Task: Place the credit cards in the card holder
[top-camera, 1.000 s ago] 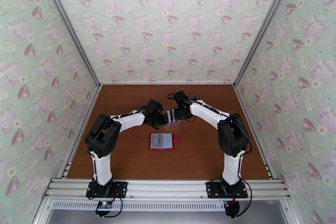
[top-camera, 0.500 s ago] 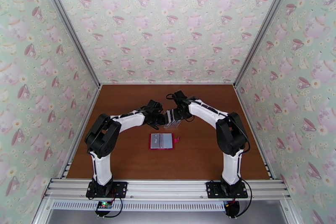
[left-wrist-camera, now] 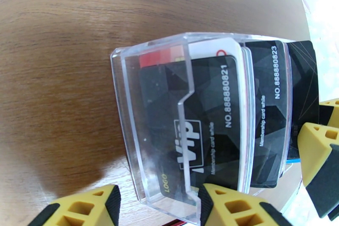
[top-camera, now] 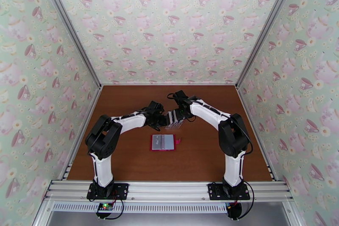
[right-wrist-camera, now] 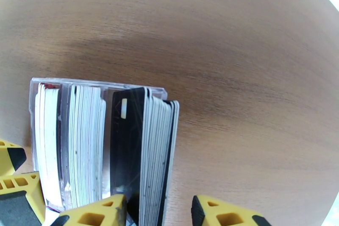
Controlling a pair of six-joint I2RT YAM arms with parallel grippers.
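Note:
The credit cards (right-wrist-camera: 144,154) stand on edge in a clear slotted stand (right-wrist-camera: 97,85), black and white ones packed together. My right gripper (right-wrist-camera: 157,200) is open and straddles the stack at the stand's right end, with a small gap on the right side. From the other end, black cards (left-wrist-camera: 212,116) show through the stand (left-wrist-camera: 148,95). My left gripper (left-wrist-camera: 159,191) is open, its fingertips (left-wrist-camera: 229,205) at the stand's end wall. From above, both grippers meet at the stand (top-camera: 173,120). The card holder (top-camera: 163,142), a red wallet, lies open nearer the arms' bases.
Brown wooden tabletop (top-camera: 212,154) lies between patterned side walls and a back wall. Bare wood lies to the right of the stand (right-wrist-camera: 254,116). The right gripper's yellow fingers (left-wrist-camera: 315,146) sit close beside the stand's far end.
The right arm has edged slightly left at the stand. The left arm, stand and wallet have not moved.

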